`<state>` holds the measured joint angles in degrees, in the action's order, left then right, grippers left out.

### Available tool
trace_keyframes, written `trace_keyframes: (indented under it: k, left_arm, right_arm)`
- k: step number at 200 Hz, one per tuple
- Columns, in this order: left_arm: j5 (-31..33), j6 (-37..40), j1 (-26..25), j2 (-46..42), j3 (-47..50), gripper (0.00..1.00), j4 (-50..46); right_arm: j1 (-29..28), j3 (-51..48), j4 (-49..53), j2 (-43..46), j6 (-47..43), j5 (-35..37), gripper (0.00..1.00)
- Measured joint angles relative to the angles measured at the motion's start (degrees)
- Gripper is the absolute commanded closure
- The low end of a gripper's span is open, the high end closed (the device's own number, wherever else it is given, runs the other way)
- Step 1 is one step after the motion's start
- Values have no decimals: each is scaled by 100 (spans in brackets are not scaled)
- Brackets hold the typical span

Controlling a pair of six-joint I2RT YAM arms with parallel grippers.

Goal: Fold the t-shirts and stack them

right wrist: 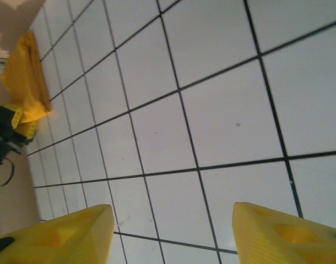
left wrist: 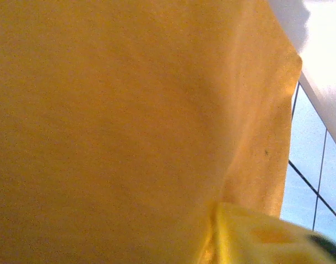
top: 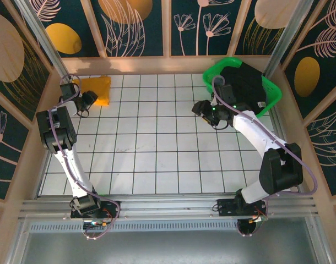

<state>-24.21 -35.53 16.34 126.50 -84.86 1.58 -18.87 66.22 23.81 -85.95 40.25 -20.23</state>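
This is a robot test cell in a lab rather than a home or shop. A white table (top: 157, 165) ruled in a black grid is boxed in at 9, 12 and 3 o'clock by wood-framed panels (top: 140, 25) printed with leaves and flowers. The left arm (top: 60, 132) and the right arm (top: 256, 137) are bolted by an aluminium rail (top: 168, 204) at 6 o'clock.

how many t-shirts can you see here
2. An orange-yellow t-shirt lies in the far left corner of the table. A black t-shirt sits in the green basket at the far right. More could be hidden beneath the black one.
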Motion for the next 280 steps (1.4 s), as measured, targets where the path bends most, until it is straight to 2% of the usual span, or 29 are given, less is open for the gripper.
trace_keyframes:
  k: [5,8,38,59,80,93,107,123,140,158,178,198,226,246,280]
  left_arm:
    - [2,-37,-15,-48,66,1,7]
    - [2,-66,-22,-74,105,1,17]
    - [225,-566,-289,-984,743,1,118]
    - [817,-964,-885,-2081,1241,1,186]
    - [2118,-1128,-1998,-3534,1888,1,439]
    - [3171,-1134,-2981,-4404,2227,1,621]
    - [4210,-1172,-3936,-4951,2312,1,612]
    - [5036,-1071,-4374,-5359,2649,1,667]
    - [5740,-527,-4321,-5768,3530,1,765]
    - [6273,466,-4245,-6133,4677,1,905]
    - [6577,1628,-4221,-6478,5838,1,1488]
    - [6481,2166,-3838,-6594,6592,1,2052]
    - [6290,2378,-3086,-6041,6848,1,2883]
    - [5998,2417,-2778,-5318,6811,1,3681]
    - [5434,2726,-2380,-4118,6216,1,4358]
  right_arm:
    - [0,-13,-105,17,13,-37,4]
    - [0,-24,-164,31,4,-57,2]
    - [26,-138,-833,306,105,-87,1]
    - [173,-146,-1270,616,122,-22,1]
    - [372,72,-1257,866,37,555,1]
    - [459,232,-1224,966,-39,1152,1]
    - [557,170,-1259,1180,-160,1784,1]
    - [717,-437,-1716,1672,-455,2463,1]
    - [820,-1626,-2498,2345,-927,3171,1]
    - [839,-2929,-3285,2780,-1491,3829,1]
    - [874,-3834,-3705,2688,-1958,4288,1]
    - [968,-4168,-4079,2302,-2354,4529,1]
    - [1093,-4332,-5069,1344,-2798,4579,1]
    - [1191,-4356,-5759,595,-3040,4463,1]
    - [1394,-4236,-6579,-116,-3530,4087,1]
